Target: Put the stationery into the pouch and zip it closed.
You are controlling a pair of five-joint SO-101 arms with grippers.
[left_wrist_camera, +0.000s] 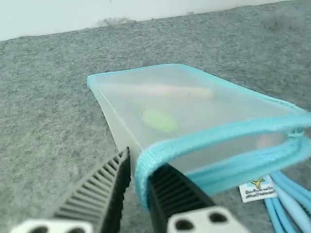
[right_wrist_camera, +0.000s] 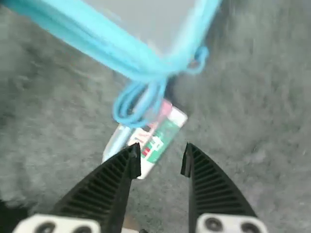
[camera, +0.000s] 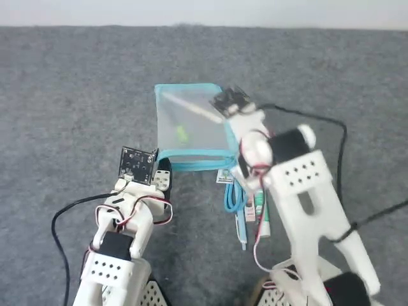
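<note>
**Left arm anchoring the pouch, right arm poised over loose stationery**

The left gripper point(left_wrist_camera: 138, 170) is pinching the blue rim of the pouch point(left_wrist_camera: 184, 107) at its near corner, fingers narrow on the fabric, probably to keep it anchored and its mouth propped. A green item point(left_wrist_camera: 158, 119) is showing through the translucent wall. Just outside the mouth, a blue cable point(right_wrist_camera: 136, 99) and labelled tube point(right_wrist_camera: 158, 136) are lying on the grey mat point(right_wrist_camera: 252, 97). The right gripper point(right_wrist_camera: 161, 148) is hanging over them, fingers apart and holding nothing, likely lining up a pick.

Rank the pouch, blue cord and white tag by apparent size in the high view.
Largest: pouch
Then: blue cord
Smallest: white tag
The cord is partly covered, yet the order looks safe.
</note>
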